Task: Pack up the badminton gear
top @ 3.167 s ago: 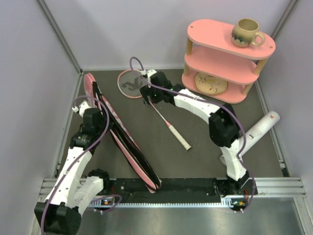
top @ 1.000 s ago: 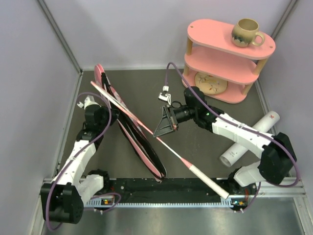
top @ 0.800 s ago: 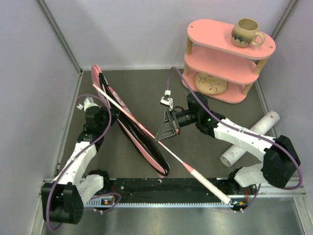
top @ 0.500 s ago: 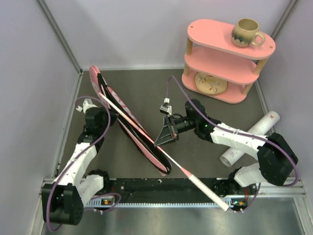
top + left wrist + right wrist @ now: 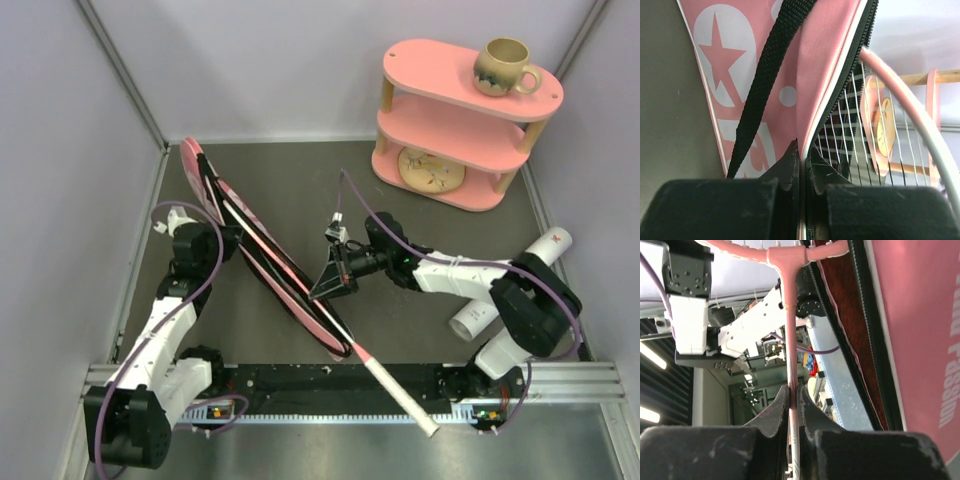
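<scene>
Pink racket (image 5: 390,388) lies along the bag (image 5: 205,178), head only partly inside. My right gripper (image 5: 792,390) clamps its shaft (left gripper (image 5: 802,155) pinches the bag's rim).

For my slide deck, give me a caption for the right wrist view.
Right end effector clamps the pink racket by its shaft, alongside the unzipped pink racket bag.

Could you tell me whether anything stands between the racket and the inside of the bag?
Nothing visible does. The racket head is only partly in the pink bag at its open zipper mouth, whose edge the left gripper pinches; the black strap lies outside.
</scene>
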